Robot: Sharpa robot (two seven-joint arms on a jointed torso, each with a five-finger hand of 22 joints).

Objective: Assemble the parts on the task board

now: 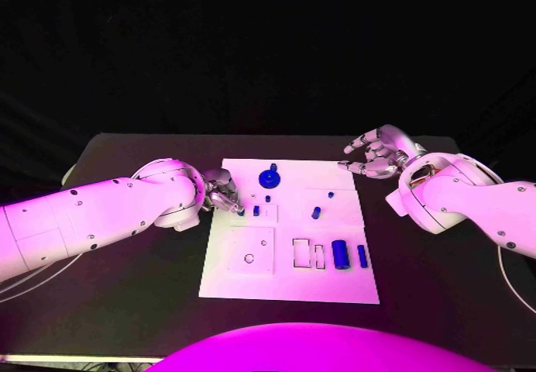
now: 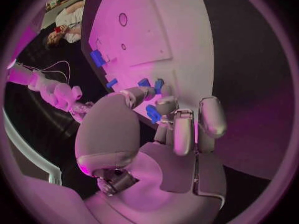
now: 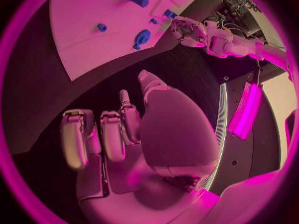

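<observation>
Left robot hand (image 1: 224,194) pinches a small blue part (image 2: 153,114) at the task board (image 1: 335,287) left edge. Part looks light, rigid, prob. slick plastic; grip by sides w/ fingertips. Right robot hand (image 1: 374,155) empty, fingers apart, off the board's far right corner.

Here's the dark counter (image 1: 134,310), a matte black top running wide under a wash of light, its far edge meeting pure blackness. Behind it the backdrop hangs black, no wall or window to make out. Off the counter's right side, the right wrist view catches a bright upright panel (image 3: 244,110) and a pale stretch of wall beside it.
</observation>
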